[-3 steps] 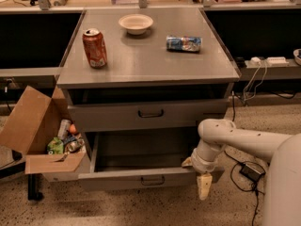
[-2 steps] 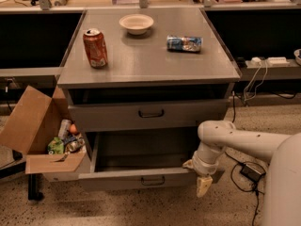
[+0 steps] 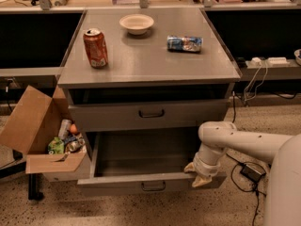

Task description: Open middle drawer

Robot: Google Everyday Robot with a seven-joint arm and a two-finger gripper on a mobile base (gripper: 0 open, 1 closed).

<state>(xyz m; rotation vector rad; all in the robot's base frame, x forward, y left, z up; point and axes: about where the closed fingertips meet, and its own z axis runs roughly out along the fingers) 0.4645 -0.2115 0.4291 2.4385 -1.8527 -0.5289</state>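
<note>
The middle drawer [image 3: 141, 184] stands pulled well out of the grey cabinet, and its inside [image 3: 141, 154] shows bare. Its low flat front carries a small dark loop handle [image 3: 154, 186] at centre. My gripper [image 3: 199, 176] hangs at the end of the white arm [image 3: 244, 142] and points down. It sits at the right end of the drawer's front rim, well right of the handle. The taller-fronted top drawer [image 3: 150, 114] above looks slightly out. The lowest drawer is hidden under the pulled-out one.
On the cabinet top [image 3: 150, 60] stand a red can [image 3: 95, 47], a white bowl [image 3: 136, 23] and a lying blue can [image 3: 185, 43]. An open cardboard box [image 3: 40, 135] of rubbish sits left of the drawer. Cables [image 3: 249, 173] lie on the floor at right.
My gripper has kept about the same height and shifted slightly left, closer to the drawer front's right end. The drawer stands a little further out than before.
</note>
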